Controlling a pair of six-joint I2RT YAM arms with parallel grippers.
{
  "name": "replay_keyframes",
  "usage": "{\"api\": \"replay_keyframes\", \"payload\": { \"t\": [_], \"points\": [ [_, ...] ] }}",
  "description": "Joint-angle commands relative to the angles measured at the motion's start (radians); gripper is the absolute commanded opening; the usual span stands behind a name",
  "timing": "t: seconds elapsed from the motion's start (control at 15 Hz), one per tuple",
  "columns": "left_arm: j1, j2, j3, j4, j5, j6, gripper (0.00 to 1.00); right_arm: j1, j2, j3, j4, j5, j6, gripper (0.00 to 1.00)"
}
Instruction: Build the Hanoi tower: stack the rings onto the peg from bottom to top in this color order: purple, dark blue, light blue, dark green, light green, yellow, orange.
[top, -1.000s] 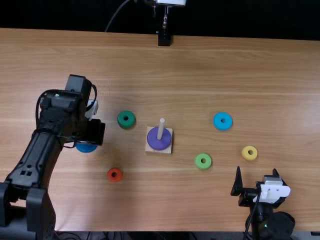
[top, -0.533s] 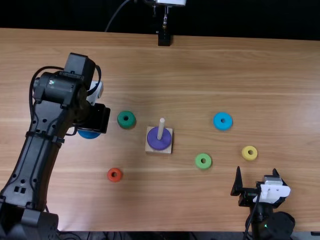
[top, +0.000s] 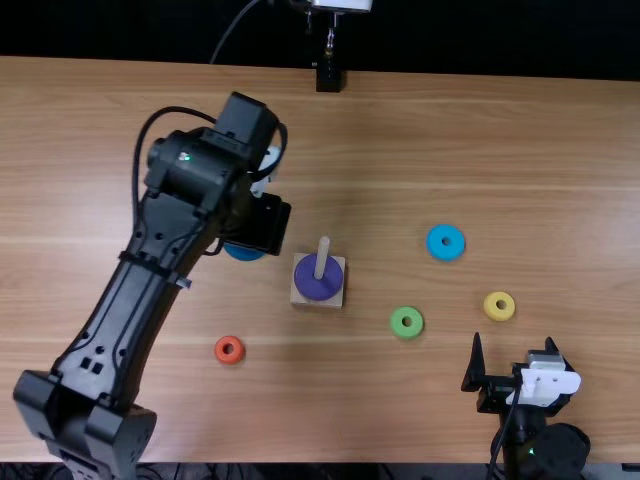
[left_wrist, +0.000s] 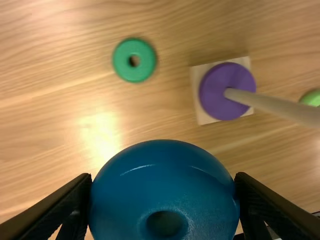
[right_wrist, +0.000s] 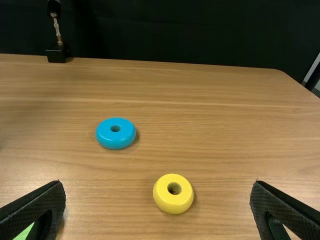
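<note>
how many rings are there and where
7 rings: purple on the peg; dark blue in the left jaws; on the table, dark green near the peg, orange left of it, light green, light blue and yellow right of it.

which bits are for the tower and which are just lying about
For the job:
- peg with square base
- purple ring
- dark blue ring, in left gripper
- light blue ring
- dark green ring
- light green ring
- yellow ring
- orange ring

Not needed:
- black-footed stand
- black backdrop
</note>
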Motion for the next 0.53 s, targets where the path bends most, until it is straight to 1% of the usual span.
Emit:
{"api": "replay_keyframes", "payload": {
  "t": [0.0,0.13,0.27,0.33,0.47],
  "points": [
    [-0.028,0.031,0.065,0.0,-0.003,-0.028,0.0,0.0,-0.012,-0.07,-0.071,-0.002,0.0,1.0],
    [-0.068,0.063,0.122,0.0,-0.005,-0.033,0.0,0.0,-0.012,-0.07,-0.071,0.0,0.0,1.0],
    [-0.093,0.097,0.185,0.0,-0.006,-0.077,0.0,0.0,-0.012,-0.07,-0.071,0.0,0.0,1.0],
    [-0.105,0.106,0.206,0.0,-0.006,-0.086,0.0,0.0,-0.012,-0.07,-0.071,0.0,0.0,1.0],
    [-0.128,0.125,0.214,0.002,-0.006,-0.088,0.0,0.0,-0.012,-0.07,-0.071,0.0,0.0,1.0]
  ]
}}
